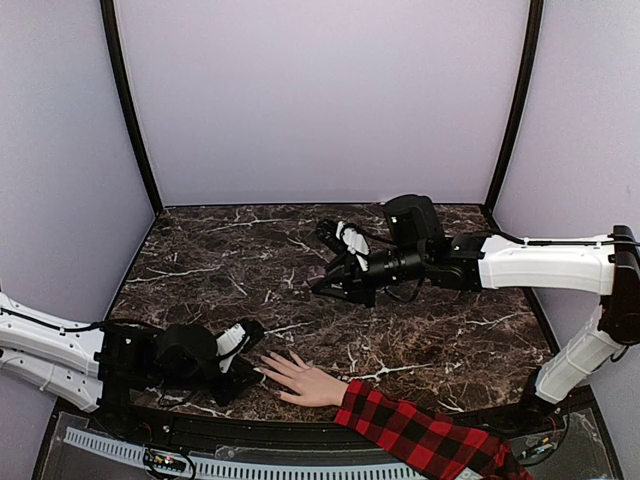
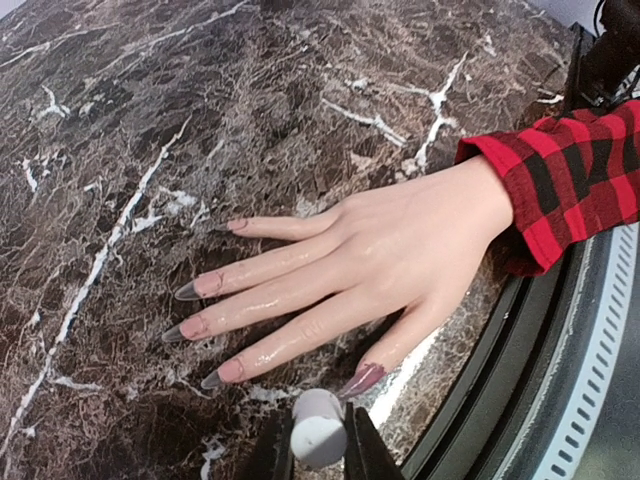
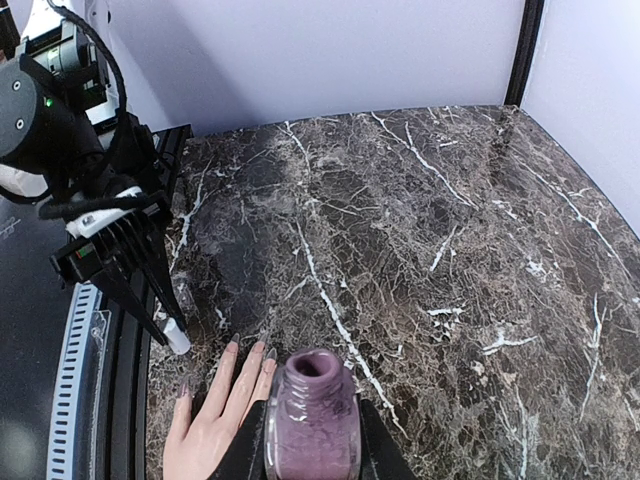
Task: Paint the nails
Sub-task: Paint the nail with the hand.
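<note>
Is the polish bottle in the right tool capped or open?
Open: the polish bottle shows a bare mouth; the left tool holds the white cap.

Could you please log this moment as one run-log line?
left tool: shut on white cap at the thumb | right tool: shut on open purple bottle | hand: flat on table, fingers spread

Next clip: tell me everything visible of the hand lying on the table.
The hand is pale, glossy and mannequin-like, lying palm down on the dark marbled table by its near edge, fingers spread. A red-and-black plaid sleeve covers the wrist. Its nails are long and pointed; the thumb nail looks mauve, the others pink with greyish tips. The left gripper, shut on a white cap, is right by the thumb tip; contact cannot be told.
</note>
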`<state>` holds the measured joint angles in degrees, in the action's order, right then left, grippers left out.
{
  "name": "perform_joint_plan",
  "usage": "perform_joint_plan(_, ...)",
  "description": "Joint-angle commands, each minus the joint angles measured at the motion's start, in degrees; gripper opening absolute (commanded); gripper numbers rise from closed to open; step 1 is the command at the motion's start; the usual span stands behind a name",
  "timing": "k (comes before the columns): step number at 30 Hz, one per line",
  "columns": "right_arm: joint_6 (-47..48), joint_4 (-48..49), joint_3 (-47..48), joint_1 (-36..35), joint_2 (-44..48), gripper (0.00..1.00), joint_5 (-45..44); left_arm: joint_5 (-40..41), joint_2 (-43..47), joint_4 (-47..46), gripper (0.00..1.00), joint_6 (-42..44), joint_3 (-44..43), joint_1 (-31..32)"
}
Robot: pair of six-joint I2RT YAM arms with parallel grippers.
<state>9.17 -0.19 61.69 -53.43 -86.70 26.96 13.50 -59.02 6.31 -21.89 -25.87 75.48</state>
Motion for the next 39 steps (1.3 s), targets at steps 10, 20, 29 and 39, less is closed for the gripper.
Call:
perform_joint_plan(10, 0.2, 1.8, 0.1, 0.4, -0.2, 0.0, 0.2, -9.6, -0.8, -6.1, 0.0, 2.7, 1.1, -0.2)
perform_joint_plan(20, 0.3, 1.8, 0.0, 0.4, -0.1, 0.0, 0.1, -8.1, -4.5, -5.5, 0.0, 2.0, -0.6, -0.2)
perform_joint_plan(29, 0.3, 1.7, 0.0, 0.4, -0.1, 0.0, 0.0, -3.8, -4.5, -2.1, 0.0, 0.8, -1.0, -0.2)
perform_joint_plan(39, 0.2, 1.8, 0.1, 0.4, -0.2, 0.0, 0.2, -0.4, -1.5, -0.6, 0.0, -0.9, -0.3, -0.2)
